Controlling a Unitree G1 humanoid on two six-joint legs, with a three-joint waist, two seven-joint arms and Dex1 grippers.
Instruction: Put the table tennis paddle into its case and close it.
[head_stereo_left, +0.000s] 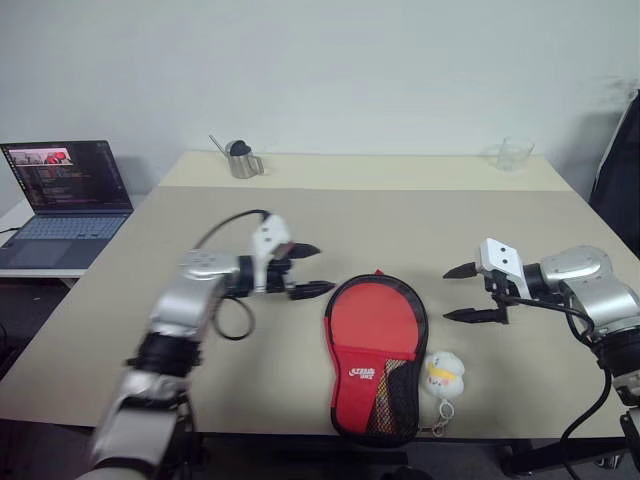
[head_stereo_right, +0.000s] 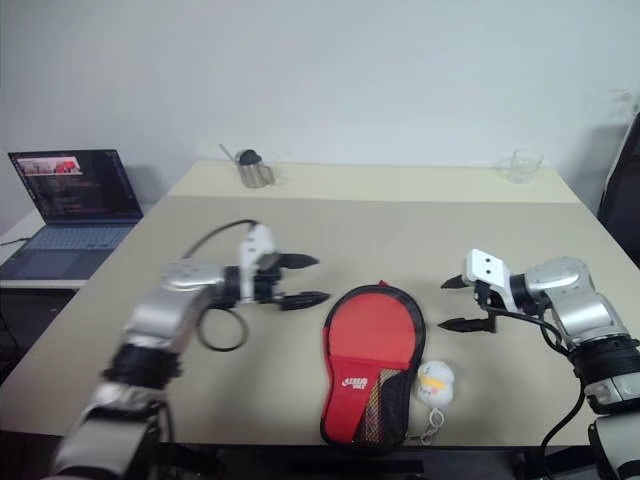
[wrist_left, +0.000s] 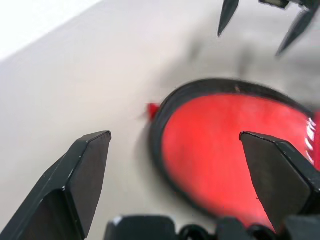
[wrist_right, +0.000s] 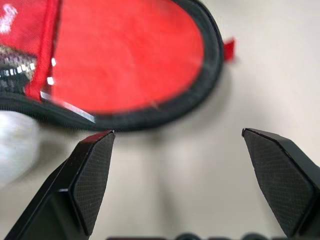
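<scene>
Your left claw (head_stereo_left: 306, 270), fingers apart and empty, hangs nearer the case (head_stereo_left: 376, 355), which lies near the surface's (head_stereo_left: 450, 215) front edge, long axis running front to back, your spread, empty right claw (head_stereo_left: 462, 293) just beyond.

text: white logo on the case (head_stereo_left: 377, 355), unreadable | laptop (head_stereo_left: 66, 195) screen text: unreadable
</scene>
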